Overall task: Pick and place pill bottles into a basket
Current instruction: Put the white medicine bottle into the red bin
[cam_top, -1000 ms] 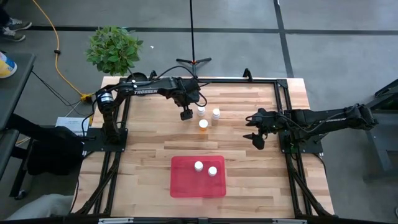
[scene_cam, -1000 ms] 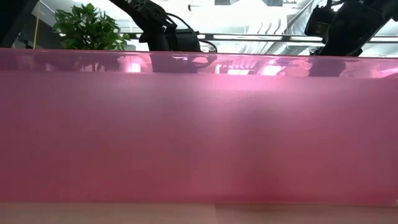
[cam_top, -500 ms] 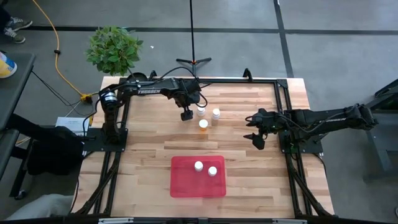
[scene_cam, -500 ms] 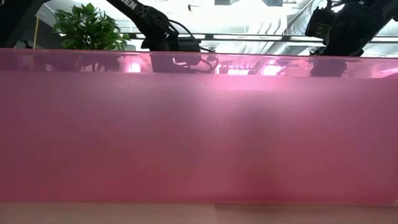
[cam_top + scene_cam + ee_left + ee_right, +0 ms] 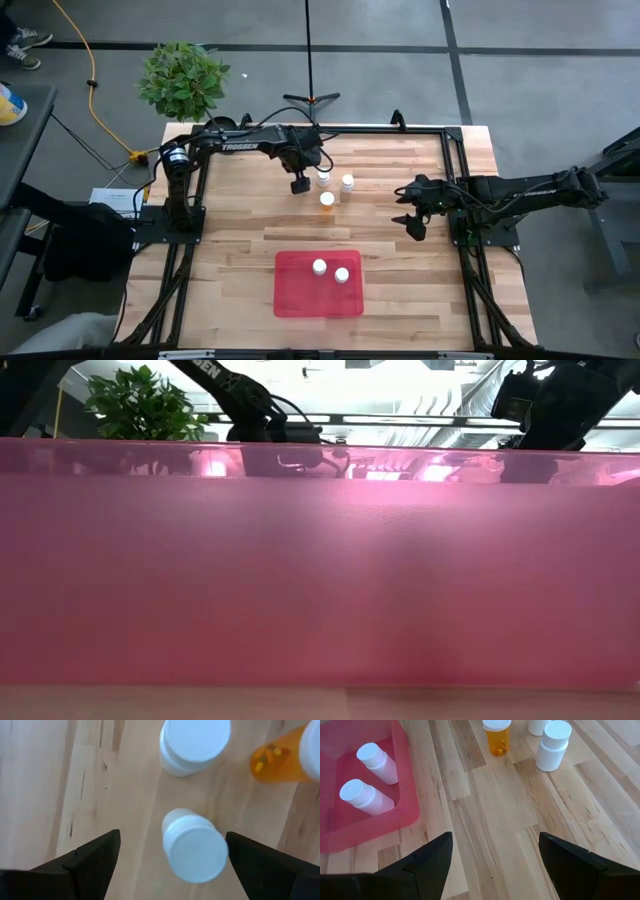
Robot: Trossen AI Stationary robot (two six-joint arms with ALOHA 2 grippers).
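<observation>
On the wooden tabletop [image 5: 400, 260] the red tray [image 5: 292, 294] lies near the front edge, and two white-capped bottles [image 5: 319, 267] stand inside it, side by side toward its far edge. Three more bottles stand in a tight cluster well behind the tray: an all-white one [image 5: 323, 176], a second white one [image 5: 347, 182] just beside it, and an orange-bodied one [image 5: 327, 199] nearest the tray. The left gripper [image 5: 299, 185] hangs over the tabletop just beside this cluster; in its wrist view its fingers [image 5: 85, 862] stand wide apart with a white bottle [image 5: 194, 847] between them, touching neither, so it holds nothing. The right gripper [image 5: 412, 222] waits off toward the right side, well apart from the bottles and the tray, its fingers [image 5: 427, 860] partly spread and empty. In the low view the tray's translucent pink wall [image 5: 320, 560] fills almost everything, with a potted plant [image 5: 140, 405] behind it.
</observation>
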